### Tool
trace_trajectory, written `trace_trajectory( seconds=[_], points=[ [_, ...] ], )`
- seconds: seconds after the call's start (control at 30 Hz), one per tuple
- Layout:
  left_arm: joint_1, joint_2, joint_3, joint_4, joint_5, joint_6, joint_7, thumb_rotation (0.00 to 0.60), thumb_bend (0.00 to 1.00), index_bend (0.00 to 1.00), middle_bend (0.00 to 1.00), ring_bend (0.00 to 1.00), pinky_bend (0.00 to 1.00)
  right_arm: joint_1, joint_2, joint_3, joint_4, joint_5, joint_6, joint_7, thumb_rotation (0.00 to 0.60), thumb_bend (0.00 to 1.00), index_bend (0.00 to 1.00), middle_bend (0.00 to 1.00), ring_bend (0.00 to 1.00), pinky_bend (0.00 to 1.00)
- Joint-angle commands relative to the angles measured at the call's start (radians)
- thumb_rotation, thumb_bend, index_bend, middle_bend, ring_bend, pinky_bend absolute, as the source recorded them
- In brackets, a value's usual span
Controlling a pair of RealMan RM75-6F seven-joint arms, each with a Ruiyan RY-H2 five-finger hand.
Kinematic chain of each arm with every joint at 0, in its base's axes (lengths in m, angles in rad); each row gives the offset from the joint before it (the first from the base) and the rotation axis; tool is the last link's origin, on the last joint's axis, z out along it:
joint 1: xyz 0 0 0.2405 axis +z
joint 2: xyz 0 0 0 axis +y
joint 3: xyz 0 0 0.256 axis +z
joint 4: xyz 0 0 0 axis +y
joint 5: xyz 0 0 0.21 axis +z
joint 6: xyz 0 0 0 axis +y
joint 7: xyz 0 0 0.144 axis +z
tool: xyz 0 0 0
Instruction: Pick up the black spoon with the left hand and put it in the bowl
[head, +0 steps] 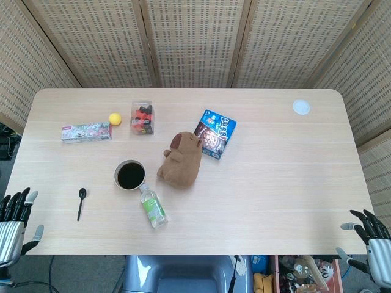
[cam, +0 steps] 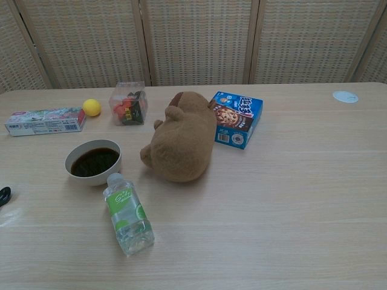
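Observation:
The black spoon [head: 80,202] lies flat on the table near its front left, handle toward the front edge; only its tip [cam: 4,195] shows at the left border of the chest view. A white bowl [head: 129,175] [cam: 94,161] with a dark inside stands to the spoon's right. My left hand [head: 15,223] hangs off the table's left front corner, fingers spread, holding nothing. Past the right front corner my right hand [head: 372,238] is likewise spread and empty. Neither hand appears in the chest view.
A clear water bottle [head: 153,206] [cam: 126,213] lies just in front of the bowl. A brown plush animal [head: 181,160] [cam: 181,145], a blue cookie box [head: 215,133], a clear box of toys [head: 142,117], a yellow ball [head: 115,119], a flat carton [head: 86,132] and a white disc [head: 301,107] sit farther back.

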Motion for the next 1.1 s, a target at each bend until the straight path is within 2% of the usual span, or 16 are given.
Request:
trace_trajectory(
  seconds=[0.03, 0.5, 0.8, 0.97, 1.1],
  points=[
    [0.001, 0.001, -0.002, 0.0, 0.0, 0.003, -0.002, 0.6, 0.42, 0.0, 0.0, 0.0, 0.0, 0.001, 0.0, 0.0, 0.0, -0.001, 0.0, 0.0, 0.6, 0.3, 0.43, 0.27, 0.13, 0.22],
    [0.001, 0.007, -0.004, -0.002, 0.005, 0.006, 0.005, 0.6, 0.42, 0.0, 0.0, 0.0, 0.0, -0.001, -0.005, -0.001, 0.011, -0.002, 0.003, 0.013, 0.6, 0.3, 0.43, 0.27, 0.13, 0.22],
    [-0.025, 0.018, 0.0, 0.003, -0.012, -0.057, 0.002, 0.6, 0.42, 0.1, 0.0, 0.0, 0.0, 0.0, -0.012, -0.001, 0.026, 0.002, -0.001, 0.025, 0.6, 0.3, 0.43, 0.27, 0.13, 0.22],
    [-0.063, 0.035, 0.008, 0.013, -0.02, -0.138, 0.012, 0.6, 0.59, 0.12, 0.0, 0.0, 0.0, 0.002, -0.018, -0.001, 0.034, 0.005, -0.008, 0.034, 0.6, 0.3, 0.43, 0.27, 0.13, 0.22],
    [-0.105, 0.044, 0.012, 0.023, -0.041, -0.225, 0.016, 0.6, 0.62, 0.12, 0.0, 0.0, 0.0, 0.001, -0.021, -0.002, 0.04, 0.008, -0.009, 0.036, 0.6, 0.3, 0.43, 0.27, 0.13, 0.22]
  ],
)
